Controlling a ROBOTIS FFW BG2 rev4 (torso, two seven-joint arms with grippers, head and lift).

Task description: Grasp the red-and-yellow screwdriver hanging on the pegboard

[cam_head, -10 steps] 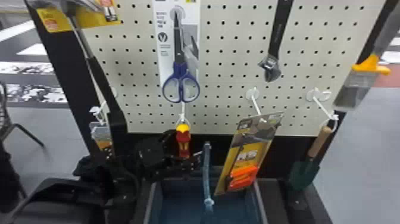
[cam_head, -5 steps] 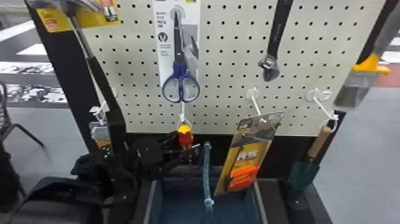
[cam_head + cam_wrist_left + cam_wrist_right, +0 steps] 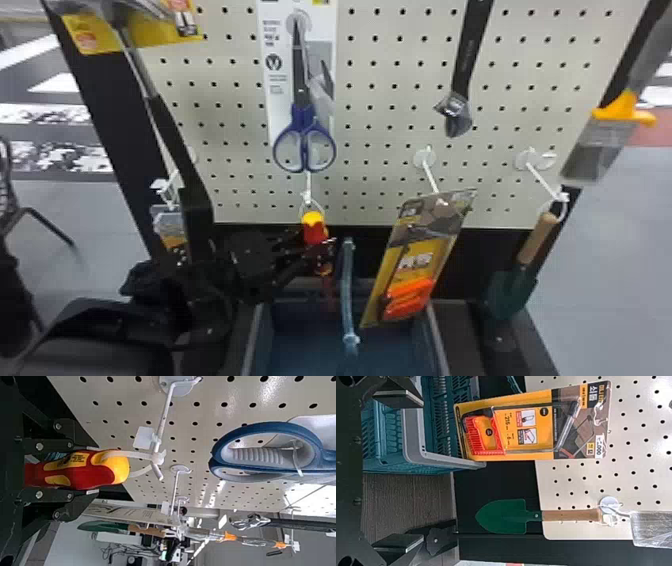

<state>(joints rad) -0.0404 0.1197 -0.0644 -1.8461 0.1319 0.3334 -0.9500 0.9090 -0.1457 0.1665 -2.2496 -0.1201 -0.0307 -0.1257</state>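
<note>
Find scissors (image 3: 302, 111) before the pegboard (image 3: 382, 150). Below them, see the screwdriver (image 3: 314, 230) on a hook (image 3: 308, 185), then a basket (image 3: 440, 335) lower down. Right of them, spot an adjustable wrench (image 3: 454, 110); lower right, a packaged saw (image 3: 410, 295), then a hand trowel (image 3: 510, 295).

- You have blue-handled scissors (image 3: 302, 119) hanging point-up against a white card (image 3: 276, 107).
- To their right you see a wrench (image 3: 466, 65), head down.
- Below it, you get a tilted, carded orange-handled saw (image 3: 424, 250).
- Further right, you have a green trowel (image 3: 507, 295), blade down.
- Low down, you see a grey-rimmed basket (image 3: 413, 433).
- You see a chair (image 3: 50, 227) far left.
</note>
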